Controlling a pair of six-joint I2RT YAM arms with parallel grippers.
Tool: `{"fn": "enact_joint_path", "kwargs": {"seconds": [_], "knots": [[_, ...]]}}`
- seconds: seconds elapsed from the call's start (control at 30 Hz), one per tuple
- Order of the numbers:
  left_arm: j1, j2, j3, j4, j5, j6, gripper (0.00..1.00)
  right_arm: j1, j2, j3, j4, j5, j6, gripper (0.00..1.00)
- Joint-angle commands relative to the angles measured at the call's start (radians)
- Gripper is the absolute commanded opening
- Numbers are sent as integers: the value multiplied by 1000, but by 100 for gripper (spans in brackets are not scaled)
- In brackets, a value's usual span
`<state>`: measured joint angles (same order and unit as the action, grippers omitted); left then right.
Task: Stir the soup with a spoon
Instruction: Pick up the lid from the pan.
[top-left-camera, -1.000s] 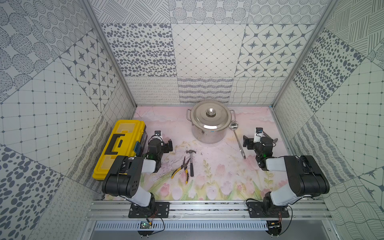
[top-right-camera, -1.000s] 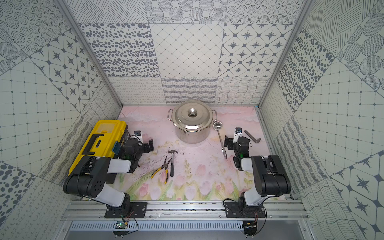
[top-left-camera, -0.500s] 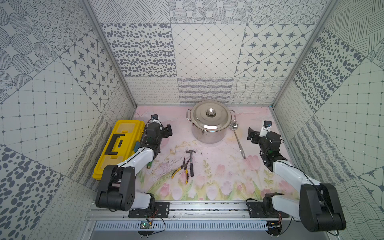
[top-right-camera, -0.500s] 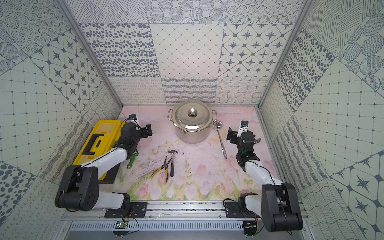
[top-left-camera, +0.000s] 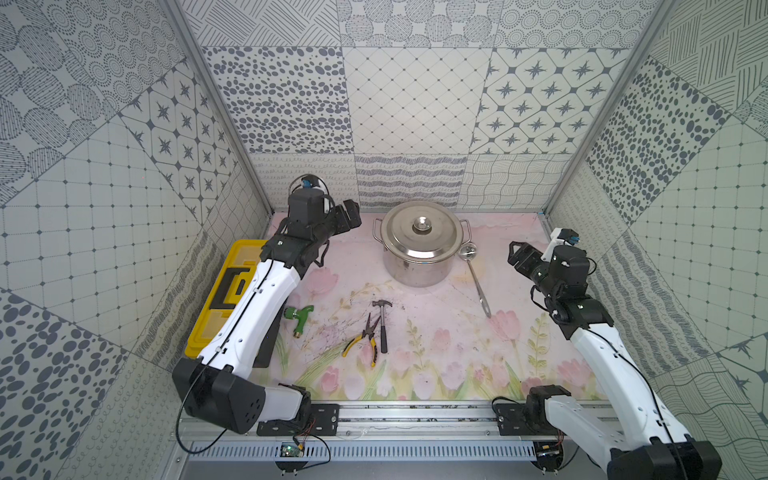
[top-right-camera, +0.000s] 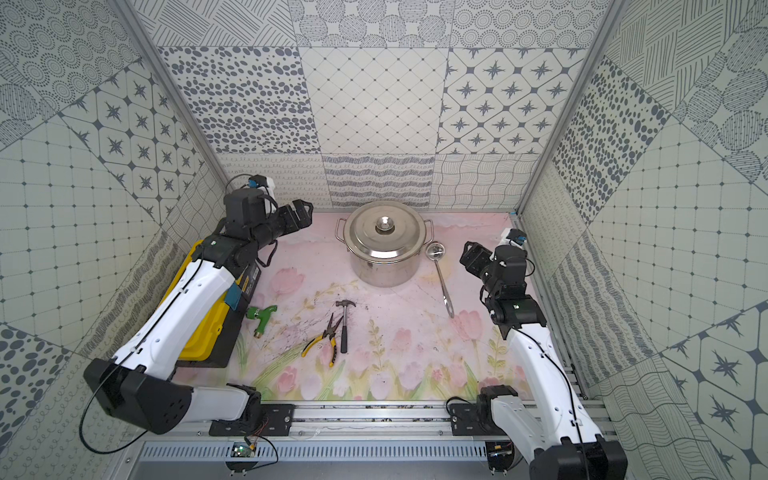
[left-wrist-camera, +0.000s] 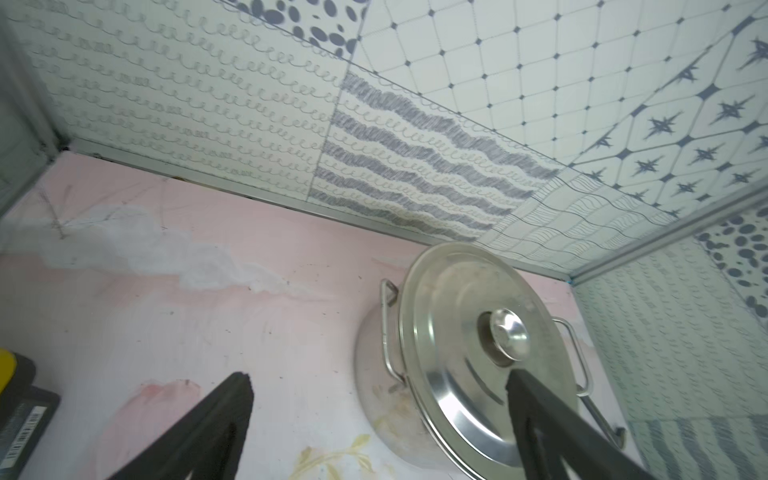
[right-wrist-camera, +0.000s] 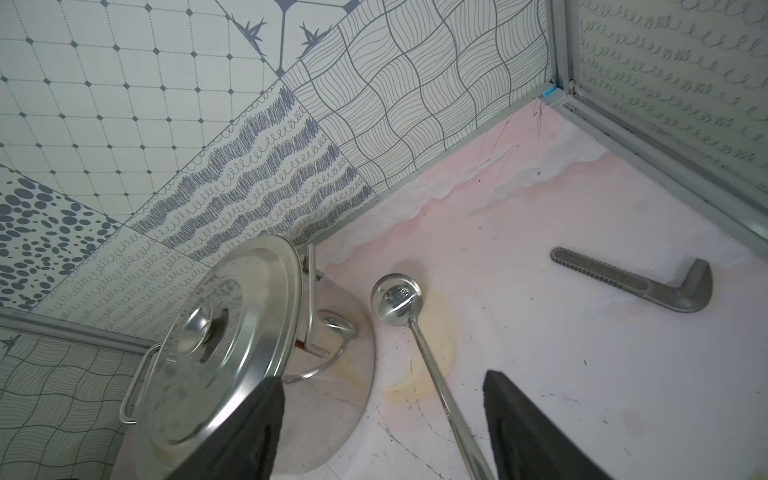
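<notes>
On the floral table (top-left-camera: 436, 374), your spoon (top-left-camera: 477, 280) is lying beside the lidded pot (top-left-camera: 419, 266) near the back edge, handle running frontward. Your nearer right gripper (top-left-camera: 516, 254) is hovering to its right, spread and empty; your left gripper (top-left-camera: 351, 212) is gaping too.

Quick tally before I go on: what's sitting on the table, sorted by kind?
Cookware: 3 (pot, lid, ladle)
Hand tools: 3 (hammer, pliers, grey wrench jaw)
Storage: 1 (yellow toolbox)
Plumbing: 1 (green tap)
Total: 8
</notes>
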<state>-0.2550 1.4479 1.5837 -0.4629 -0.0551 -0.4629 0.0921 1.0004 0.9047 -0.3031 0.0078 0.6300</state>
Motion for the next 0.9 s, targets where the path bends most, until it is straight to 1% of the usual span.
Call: {"fn": "enact_joint_path", "kwargs": {"seconds": [0.0,0.07,0.13,0.27,0.37,0.43,0.5,0.63,0.87], "knots": [[-110,217,392,-561,94,-66,98,36,68,105,-178,-98,76,83],[-172,313,529,-644,89,-76,95,82,99,148,-196,-115,89,86],[-234,386,621,-691,67,-84,94,133,122,178,-202,-113,90,90],[-340,528,772,-717,51,-76,93,243,160,210,-204,-79,87,87],[-402,640,921,-767,-9,-53,94,292,163,202,-203,-64,102,86],[-440,719,1020,-799,-73,-14,95,319,156,186,-204,-62,113,85],[-464,765,1052,-790,-107,21,96,338,142,167,-203,-62,125,85],[-474,816,1050,-762,-159,41,96,374,105,125,-211,-57,129,85],[-479,851,1043,-678,-298,99,95,403,57,72,-235,-67,142,87]]}}
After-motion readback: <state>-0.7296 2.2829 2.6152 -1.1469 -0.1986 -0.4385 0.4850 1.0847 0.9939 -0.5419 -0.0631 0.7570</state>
